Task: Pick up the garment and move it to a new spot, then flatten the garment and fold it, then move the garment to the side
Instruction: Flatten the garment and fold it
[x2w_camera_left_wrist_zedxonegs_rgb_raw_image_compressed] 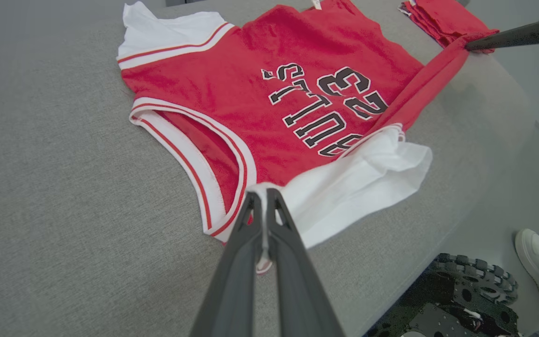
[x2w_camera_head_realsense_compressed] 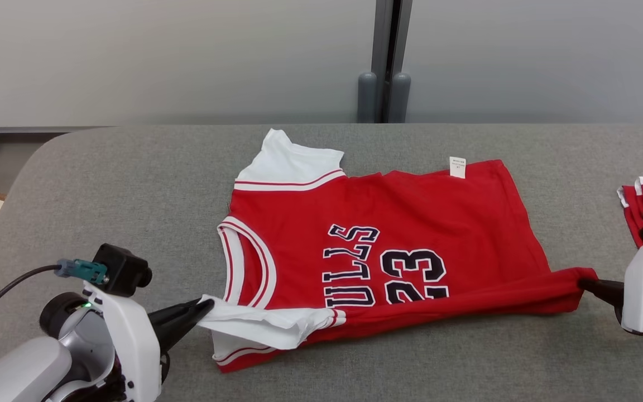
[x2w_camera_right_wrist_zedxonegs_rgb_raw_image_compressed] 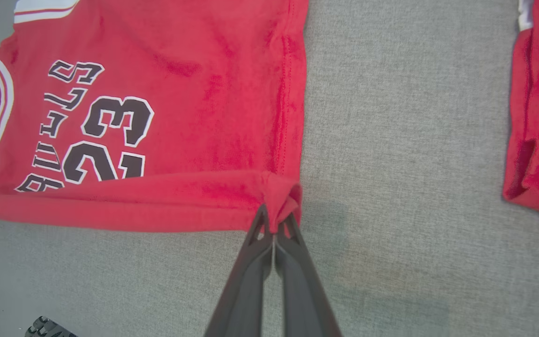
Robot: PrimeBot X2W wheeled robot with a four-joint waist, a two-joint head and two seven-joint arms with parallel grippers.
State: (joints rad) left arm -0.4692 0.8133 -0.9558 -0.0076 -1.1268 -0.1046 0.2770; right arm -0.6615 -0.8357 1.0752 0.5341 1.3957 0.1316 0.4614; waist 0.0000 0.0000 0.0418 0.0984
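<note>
**First fold begun, both near corners gripped**

I found the garment (x2w_camera_head_realsense_compressed: pixel 388 223) spread flat at the middle of the worktop (x2w_camera_head_realsense_compressed: pixel 132 184), collar toward its left end and hem toward its right. My left gripper (x2w_camera_head_realsense_compressed: pixel 205 306) was clamped on the white sleeve (x2w_camera_head_realsense_compressed: pixel 254 326) at the near side. My right gripper (x2w_camera_head_realsense_compressed: pixel 582 283) was pinched tight on the near hem corner. Between them the near edge stood raised and rolled inward, covering the lower part of the lettering (x2w_camera_head_realsense_compressed: pixel 355 268). A second folded red garment (x2w_camera_head_realsense_compressed: pixel 642 204) lay at the right edge.

Assessment: relocation and flattening appear complete; the first fold is begun, not laid. Outstanding: finish folding, then shift the garment aside.
</note>
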